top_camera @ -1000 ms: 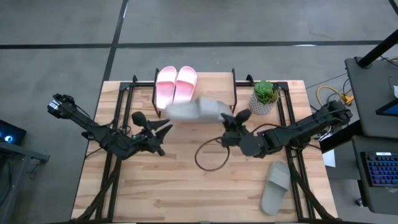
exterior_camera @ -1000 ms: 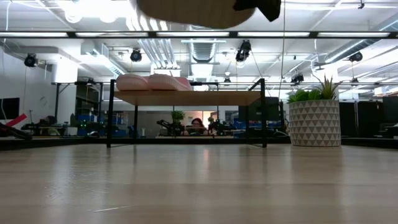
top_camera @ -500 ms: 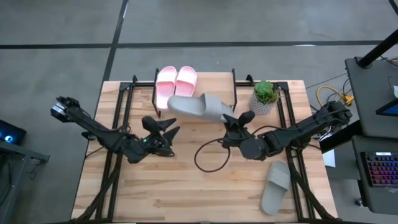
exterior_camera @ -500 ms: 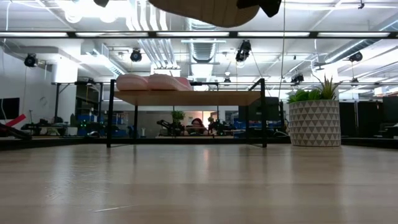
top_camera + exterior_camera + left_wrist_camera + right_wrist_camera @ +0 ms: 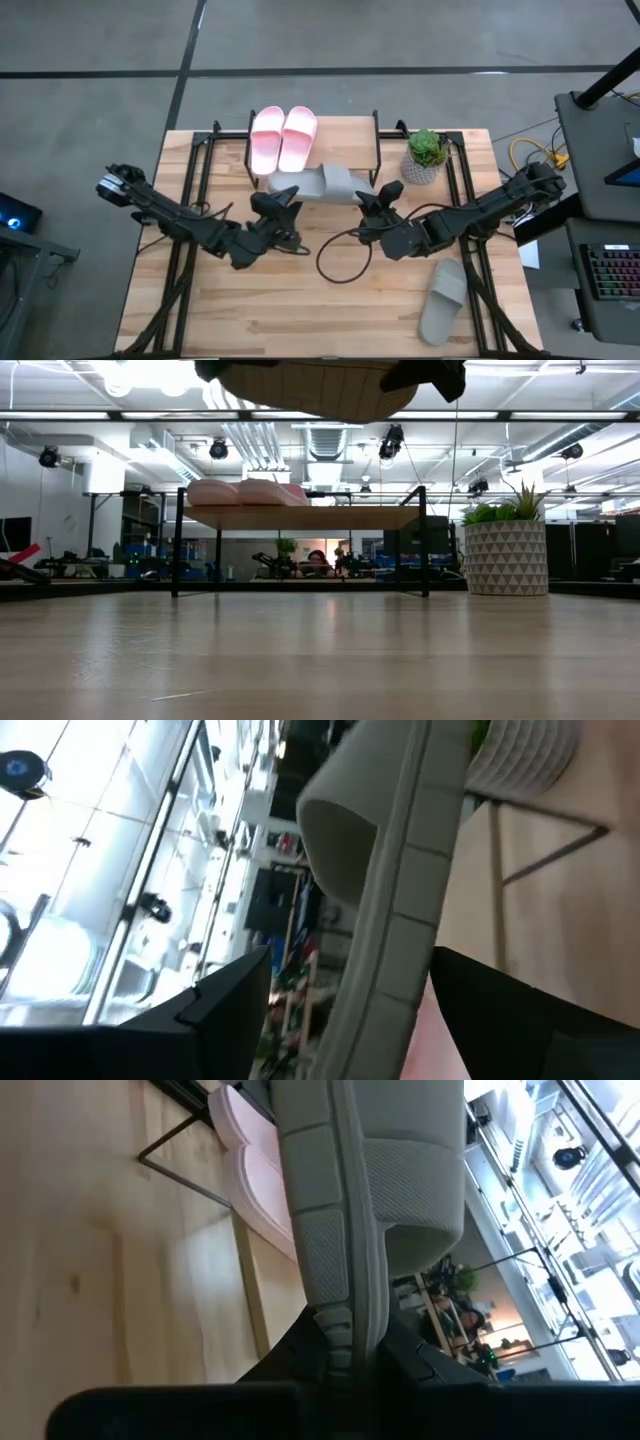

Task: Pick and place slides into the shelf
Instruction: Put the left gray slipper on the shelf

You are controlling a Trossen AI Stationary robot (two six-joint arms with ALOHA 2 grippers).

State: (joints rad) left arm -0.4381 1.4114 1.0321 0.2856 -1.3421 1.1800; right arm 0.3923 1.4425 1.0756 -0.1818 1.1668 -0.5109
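Note:
A grey slide (image 5: 315, 183) hangs in the air in front of the shelf (image 5: 345, 140), between my two grippers. My right gripper (image 5: 378, 193) is shut on its right end. My left gripper (image 5: 280, 200) is open at its left end, one finger on either side of the sole (image 5: 390, 950); whether a finger touches it, I cannot tell. A pink pair of slides (image 5: 283, 138) lies on the shelf top (image 5: 300, 517). Another grey slide (image 5: 443, 298) lies flat on the table at the near right. My right gripper pinches the sole's end nearest the strap (image 5: 335, 1320) between its two fingers. The fingers come level from the table's right and lie along the slide. The slide is lifted clear of the table, roughly level, reaching toward the left gripper.
A potted plant (image 5: 425, 155) stands right of the shelf. A dark cable loop (image 5: 345, 262) hangs in the air from the right arm. The shelf's right half is bare plank. The near half of the tabletop (image 5: 300, 310) is bare wood except for the grey slide at the near right.
My left gripper has moved toward the table's right, up to the slide's left end, rolling as it went. The slide, held by my right gripper, has swung its free left end toward the near edge and now lies about level across the table.

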